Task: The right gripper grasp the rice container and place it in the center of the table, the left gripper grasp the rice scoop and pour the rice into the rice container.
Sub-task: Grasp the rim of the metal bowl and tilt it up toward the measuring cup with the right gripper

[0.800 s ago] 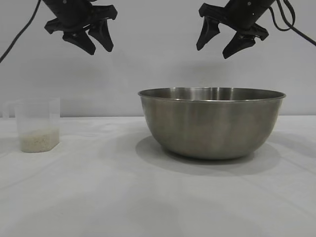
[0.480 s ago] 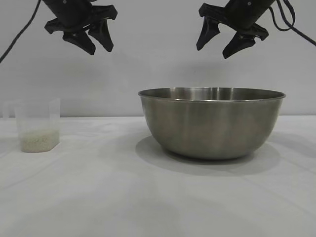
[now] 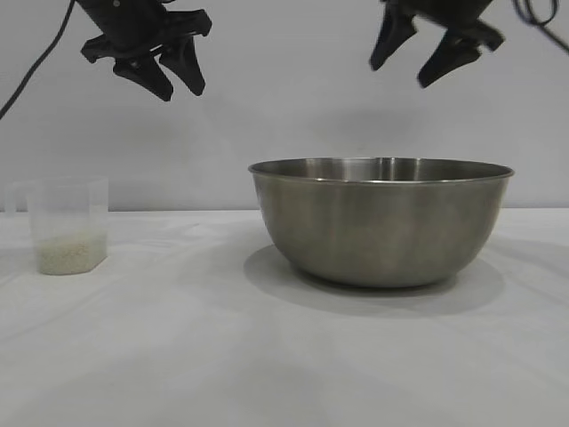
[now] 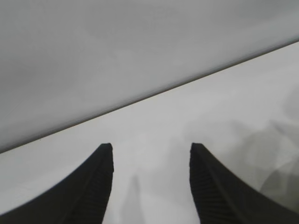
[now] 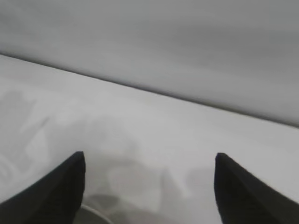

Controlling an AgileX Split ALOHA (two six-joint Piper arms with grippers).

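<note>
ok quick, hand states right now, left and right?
Left hand: open, holding nothing, high above the table between rice scoop and rice container.
Right hand: open, holding nothing, high above the rice container.

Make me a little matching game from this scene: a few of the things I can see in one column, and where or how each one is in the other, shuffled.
Things:
1. rice container
2. rice scoop
3. left gripper
4. right gripper

Places or states:
A. open, in the air above the steel bowl
B. standing at the table's left side, a shallow layer of rice inside
C. open, in the air between cup and bowl
D. big, steel, standing right of centre

Pairs: 1-D, 2-B, 3-C, 4-A
</note>
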